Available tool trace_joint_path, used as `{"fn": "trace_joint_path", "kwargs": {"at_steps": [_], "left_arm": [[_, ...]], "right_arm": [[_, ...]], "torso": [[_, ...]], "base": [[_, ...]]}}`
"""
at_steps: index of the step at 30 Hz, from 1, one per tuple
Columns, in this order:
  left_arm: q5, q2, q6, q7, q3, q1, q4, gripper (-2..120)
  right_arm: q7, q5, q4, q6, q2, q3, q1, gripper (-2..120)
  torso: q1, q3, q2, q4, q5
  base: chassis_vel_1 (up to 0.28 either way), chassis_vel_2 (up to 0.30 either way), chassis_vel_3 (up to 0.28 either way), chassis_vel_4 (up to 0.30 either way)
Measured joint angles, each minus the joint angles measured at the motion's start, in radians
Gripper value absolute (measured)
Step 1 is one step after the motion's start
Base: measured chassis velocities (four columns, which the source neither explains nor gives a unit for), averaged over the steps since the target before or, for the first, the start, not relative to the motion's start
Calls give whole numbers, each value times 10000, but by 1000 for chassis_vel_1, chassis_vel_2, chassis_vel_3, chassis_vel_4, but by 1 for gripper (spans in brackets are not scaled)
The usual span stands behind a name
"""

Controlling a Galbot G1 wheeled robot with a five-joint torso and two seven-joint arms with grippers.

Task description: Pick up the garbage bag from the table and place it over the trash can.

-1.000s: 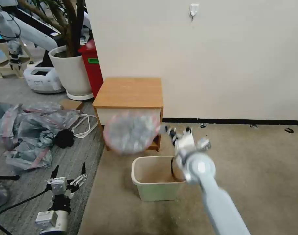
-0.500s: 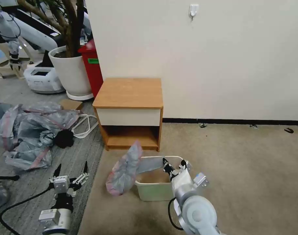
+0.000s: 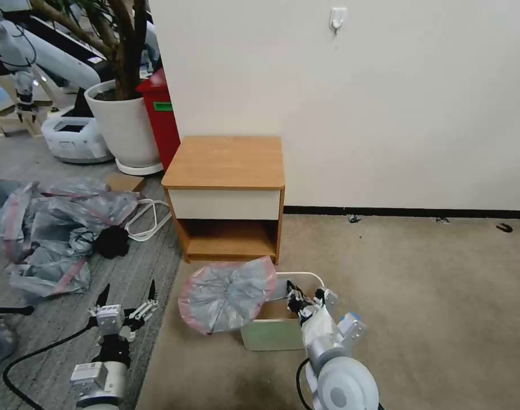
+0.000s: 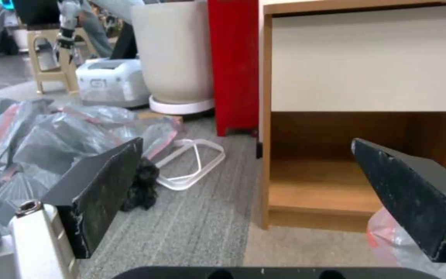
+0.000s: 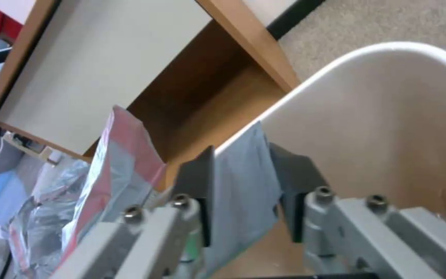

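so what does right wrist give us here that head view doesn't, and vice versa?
Right wrist alone: the right gripper fingers pinching a fold of the thin translucent grey garbage bag with pink-red band.

Head alone: the open left gripper low over grey carpet, and the heap of similar grey-pink bags.

Both: the cream-beige plastic trash can, the orange-brown wooden nightstand table, and the bag ballooned beside the can's rim.

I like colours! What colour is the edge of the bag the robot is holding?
Pink-red, around the see-through grey garbage bag; the head view shows it best.
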Motion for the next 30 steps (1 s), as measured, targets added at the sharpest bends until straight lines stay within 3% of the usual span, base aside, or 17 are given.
{"fn": "trace_joint_path", "kwargs": {"at_steps": [17, 23, 30], "left_arm": [[89, 93, -57, 39, 127, 45, -41, 100], [238, 111, -252, 73, 60, 124, -154, 100], [-417, 252, -326, 638, 99, 322, -1063, 100]], "right_arm": [[14, -757, 230, -34, -285, 378, 87, 99], [37, -762, 310, -37, -292, 592, 80, 110], [42, -763, 450, -32, -275, 718, 70, 114]], "torso": [[0, 1, 0, -1, 0], [0, 1, 0, 0, 0], [0, 1, 0, 0, 0]], "base": [[0, 0, 0, 0], [0, 0, 0, 0], [0, 0, 0, 0]]}}
